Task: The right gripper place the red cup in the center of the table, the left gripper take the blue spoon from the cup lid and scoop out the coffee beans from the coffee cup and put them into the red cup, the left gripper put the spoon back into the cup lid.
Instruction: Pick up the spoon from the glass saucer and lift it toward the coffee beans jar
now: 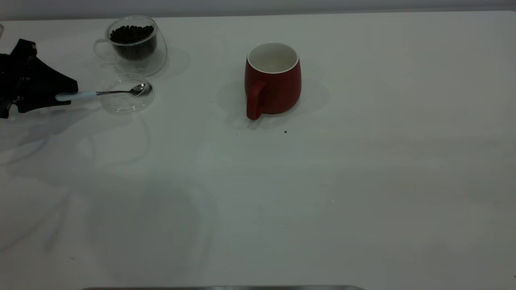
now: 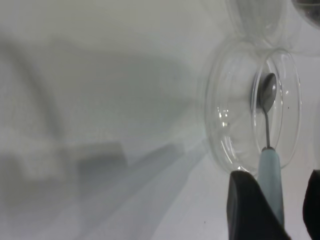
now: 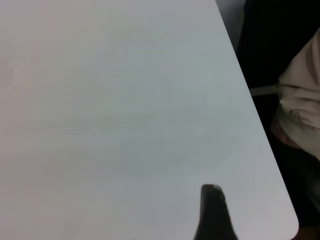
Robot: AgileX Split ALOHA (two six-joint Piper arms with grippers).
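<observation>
step in hand: the red cup (image 1: 273, 80) stands upright near the worktop (image 1: 363, 181) centre with its inside showing white and bare, so i judge the placing done and the spoon pick-up under way.
left pincer (image 1: 60, 96): at the 9 o'clock edge of the exterior view, its two dark fingers (image 2: 247, 207) either side of the handle of the blue spoon (image 1: 100, 93); whether they press it i cannot tell.
spoon: metal bowl lies in the cup lid (image 1: 125, 98), handle sticking out toward 9 o'clock.
coffee cup (image 1: 135, 44): just beside the lid at its 12 o'clock, coffee beans (image 1: 132, 34) heaped inside.
right pincer (image 3: 212, 212): off by the worktop's rim, only one finger in view, its jaws open.
next move: a firm pinch on the handle, a level lift clear of the lid, then a tip into the beans.
</observation>
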